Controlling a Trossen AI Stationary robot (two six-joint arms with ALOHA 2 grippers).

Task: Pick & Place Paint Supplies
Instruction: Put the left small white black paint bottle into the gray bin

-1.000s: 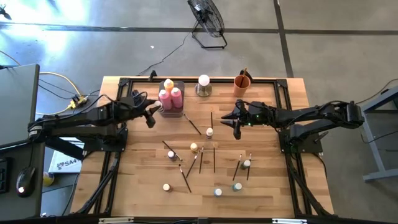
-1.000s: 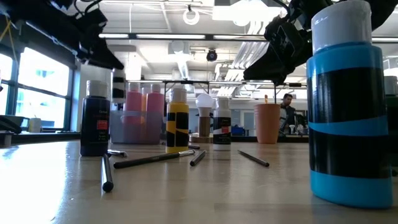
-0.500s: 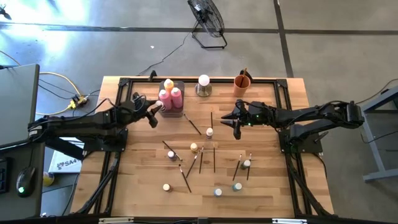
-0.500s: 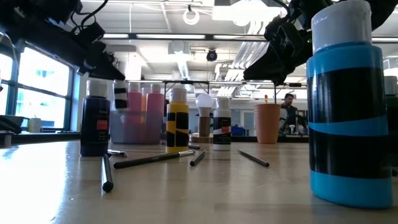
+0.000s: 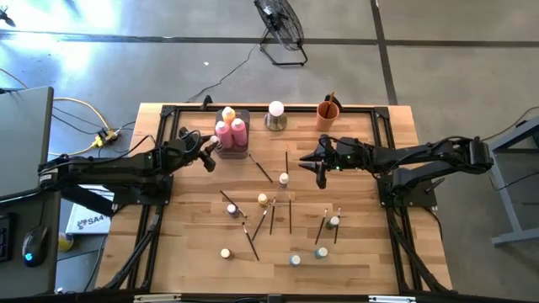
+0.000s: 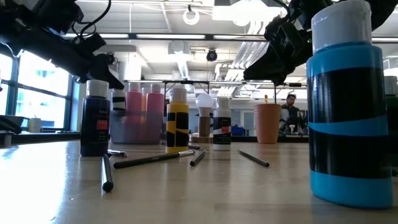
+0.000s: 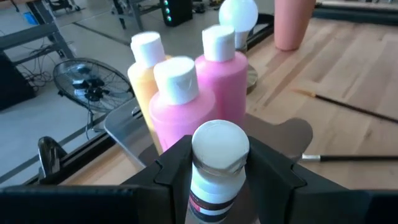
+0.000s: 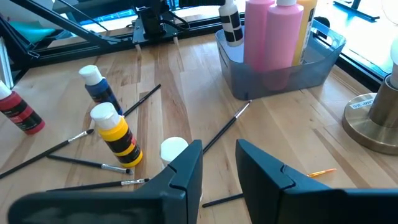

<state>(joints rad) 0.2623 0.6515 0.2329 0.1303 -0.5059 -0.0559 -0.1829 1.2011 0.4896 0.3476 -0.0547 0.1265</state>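
– Risk from here?
– Could have clipped the pink bottles (image 7: 211, 81) or the yellow bottle (image 7: 143, 62) already standing in the grey tray (image 7: 124, 127); saw little free room in there. Found a small white-capped bottle (image 7: 219, 146) clamped in the left gripper (image 7: 219, 162), carried just beside that tray. Lowered off-centre, might have caught the rim and tipped over.
– And on the other side?
– Found the right gripper (image 5: 318, 168) over mid-table, fingers apart, nothing between them. Noted another small bottle (image 8: 174, 149) near its fingertips, among loose brushes (image 5: 290, 210). Could have nudged that bottle over or rolled a brush on a careless descent.
– Seen from where?
– Made out the grip itself best from the left wrist; from overhead, saw the held bottle's white cap at the dark fingers. Got the spread of leftover bottles and brushes across the table (image 5: 194, 244) best from overhead.
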